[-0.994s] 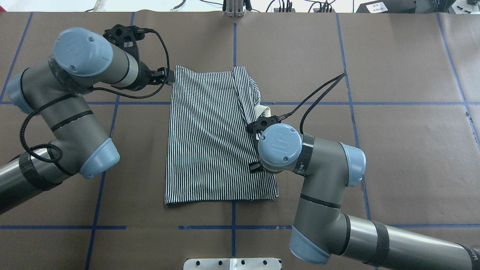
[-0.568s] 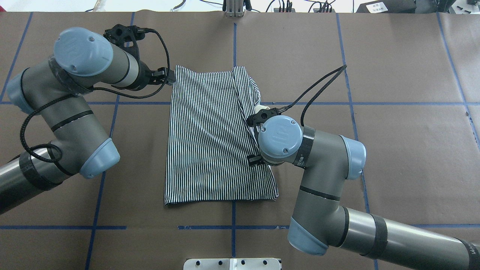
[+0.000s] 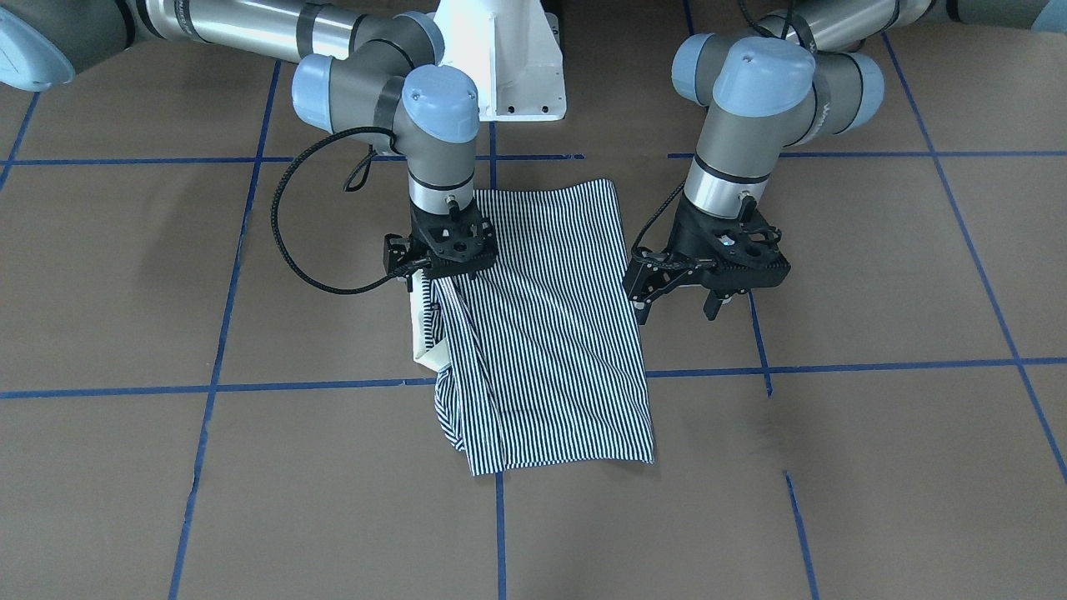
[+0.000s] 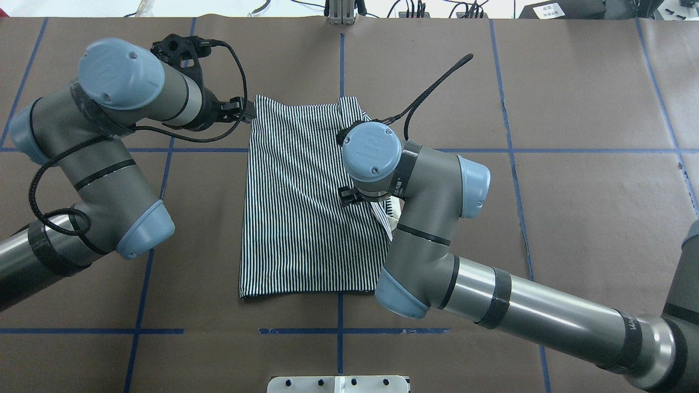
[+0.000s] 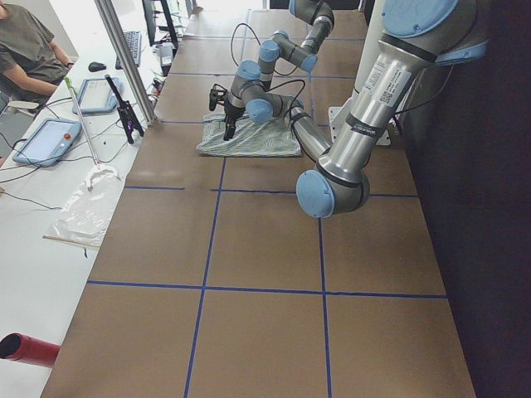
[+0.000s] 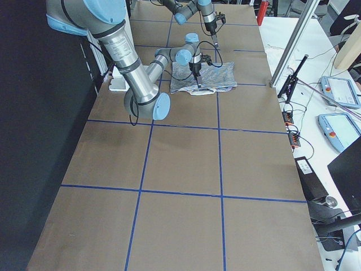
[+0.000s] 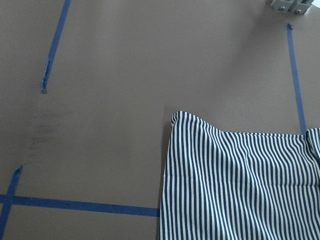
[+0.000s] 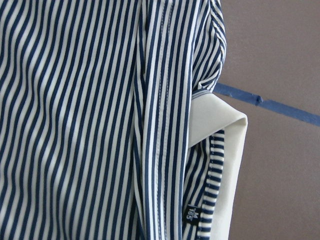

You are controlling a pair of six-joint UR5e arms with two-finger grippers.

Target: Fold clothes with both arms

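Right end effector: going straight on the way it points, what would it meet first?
Probably the polo shirt, at its folded edge beside the cream collar; the gap is unclear.

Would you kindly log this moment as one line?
shirt: part-folded | left claw: open, beside shirt | right claw: over shirt edge, grip unclear

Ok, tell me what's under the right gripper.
Under the right gripper lies the folded edge of the striped shirt, with its cream collar and a small black label showing. The cloth hides the table beneath it.
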